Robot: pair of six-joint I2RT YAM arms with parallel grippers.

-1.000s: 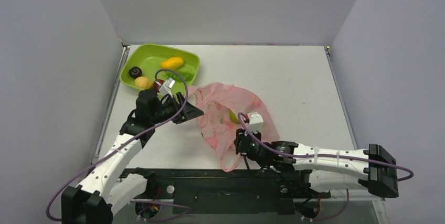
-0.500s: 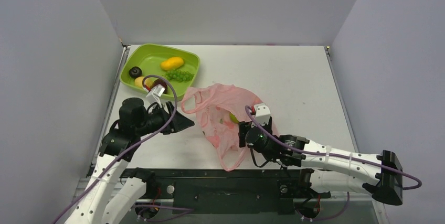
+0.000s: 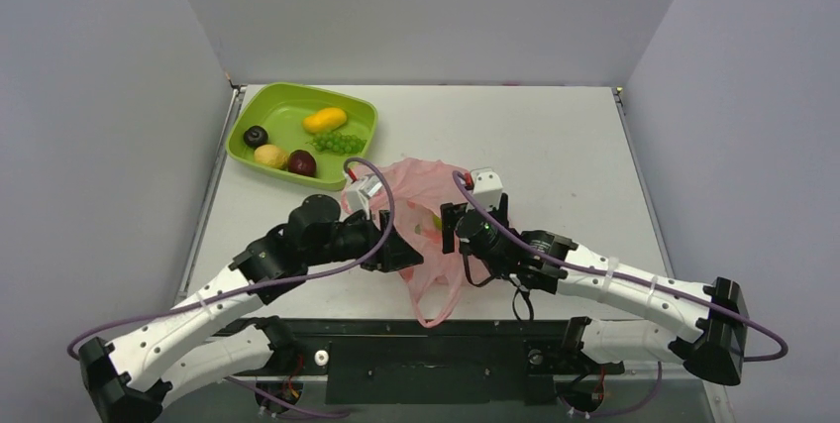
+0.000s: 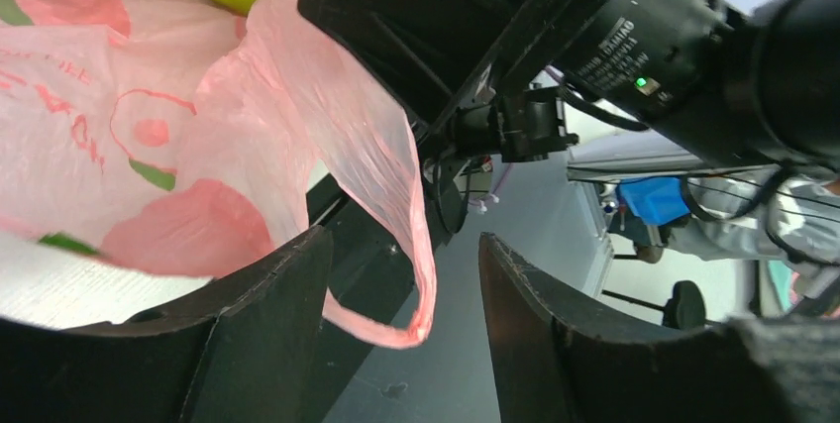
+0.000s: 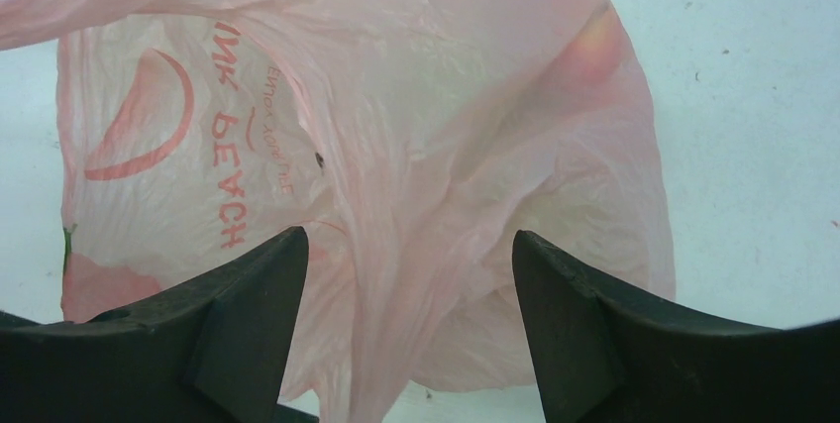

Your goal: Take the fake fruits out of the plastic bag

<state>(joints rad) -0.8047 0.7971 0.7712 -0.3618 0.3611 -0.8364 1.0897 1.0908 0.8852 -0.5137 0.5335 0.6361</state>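
The fake fruit, a glossy green plastic one (image 3: 436,222), lies inside the thin crinkly pink plastic bag (image 3: 421,183) in the middle of the white table (image 3: 555,146). The left gripper (image 4: 401,274) and the right gripper (image 5: 406,274) both stand open and hold nothing. If they close on loose film only, the bag may drag and the fruit may be buried.

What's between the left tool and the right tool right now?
Only the plastic bag, with a green fruit showing inside it. In the top view, the left tool and the right tool face each other across it.
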